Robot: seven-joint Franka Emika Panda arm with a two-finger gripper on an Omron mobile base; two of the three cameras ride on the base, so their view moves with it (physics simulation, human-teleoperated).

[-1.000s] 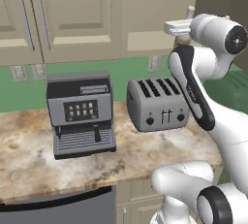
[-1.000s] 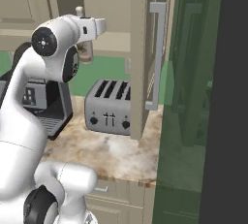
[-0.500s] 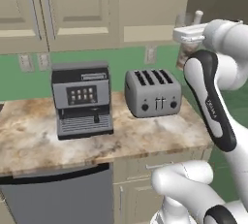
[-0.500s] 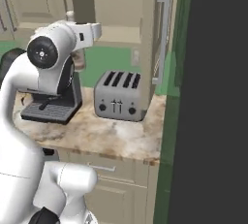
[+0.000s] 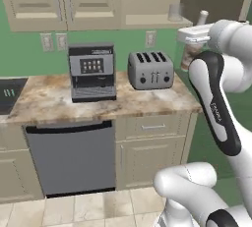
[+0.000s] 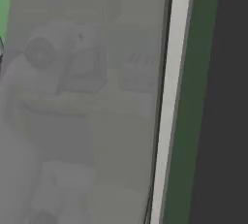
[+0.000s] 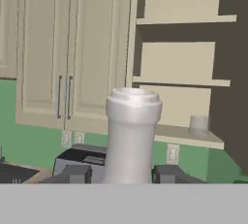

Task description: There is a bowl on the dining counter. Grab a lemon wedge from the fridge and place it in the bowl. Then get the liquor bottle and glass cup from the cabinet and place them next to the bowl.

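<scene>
The arm [image 5: 216, 103] is built of glossy white rounded shells joined by black segments, one long black link bearing small white lettering. Its hand ends in two small dark grey fingertips [image 7: 167, 173].

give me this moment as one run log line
hand: shut on tall white-capped liquor bottle | small clear glass cup: on lowest shelf of open beige cabinet | black coffee machine, grey toaster: on stone counter

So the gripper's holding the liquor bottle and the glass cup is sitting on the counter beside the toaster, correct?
Not quite. The gripper does hold the liquor bottle, but the glass cup stands on the lowest shelf of the open cabinet, not on the counter beside the toaster. The hand view shows it.
</scene>
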